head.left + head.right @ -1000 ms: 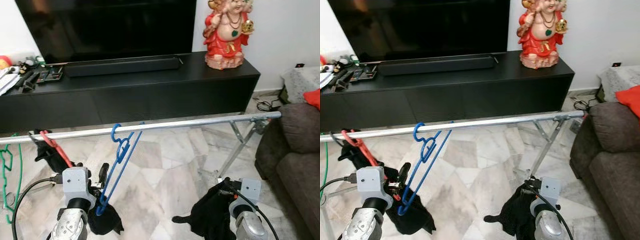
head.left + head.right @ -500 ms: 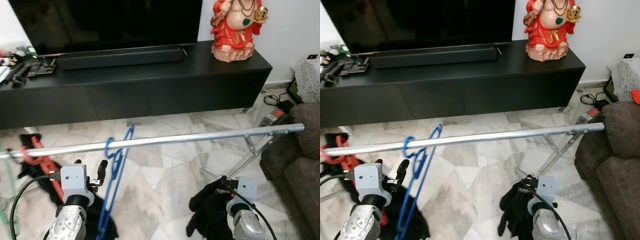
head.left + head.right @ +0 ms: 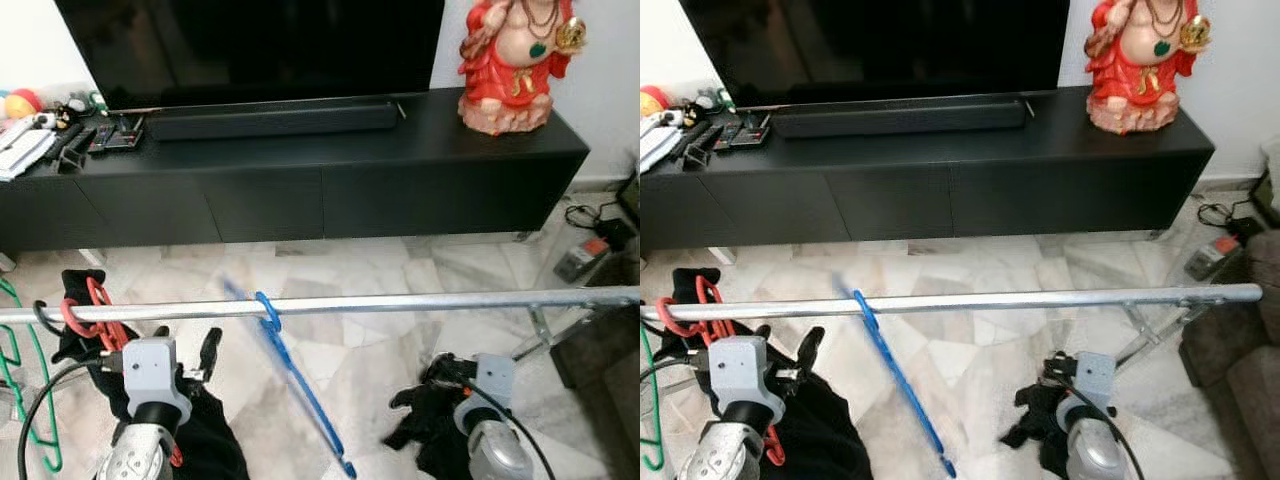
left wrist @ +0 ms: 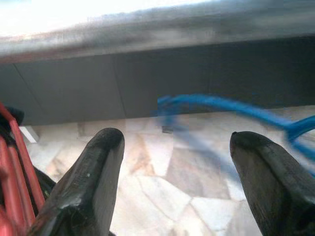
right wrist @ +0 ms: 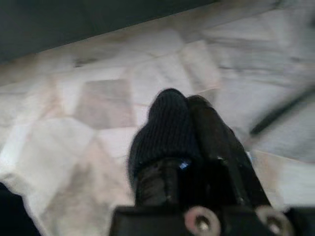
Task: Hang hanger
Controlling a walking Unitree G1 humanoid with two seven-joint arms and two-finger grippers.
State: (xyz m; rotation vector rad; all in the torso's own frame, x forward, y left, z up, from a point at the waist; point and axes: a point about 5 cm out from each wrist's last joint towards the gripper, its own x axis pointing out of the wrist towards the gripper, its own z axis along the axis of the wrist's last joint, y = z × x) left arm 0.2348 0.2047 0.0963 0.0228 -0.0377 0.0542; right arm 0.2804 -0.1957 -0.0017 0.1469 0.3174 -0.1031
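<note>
A silver metal rail [image 3: 400,301] runs level across the front of the scene above a pale marble floor [image 3: 380,265]. The blue hanger [image 3: 296,378], thin plastic, has its hook over the rail about midway along and slants down toward the right, blurred, apart from both hands. Near the rail's left end a red hanger [image 3: 88,310] hooks on over dark clothing [image 3: 205,440], and a green hanger [image 3: 25,400] hangs at the far left edge.

The left hand [image 4: 177,187] sits just below the rail, left of the blue hanger, its two black fingers [image 4: 93,182] spread wide with nothing between them. The right hand [image 5: 197,142] is low on the right, its fingers closed on a black knitted cloth [image 5: 165,128] that bunches beneath it.

Behind the rail stands a long black cabinet [image 3: 330,180] carrying a soundbar [image 3: 270,120], a television [image 3: 250,45], a red figurine [image 3: 517,60] at its right end, and small clutter [image 3: 60,135] at its left end.
</note>
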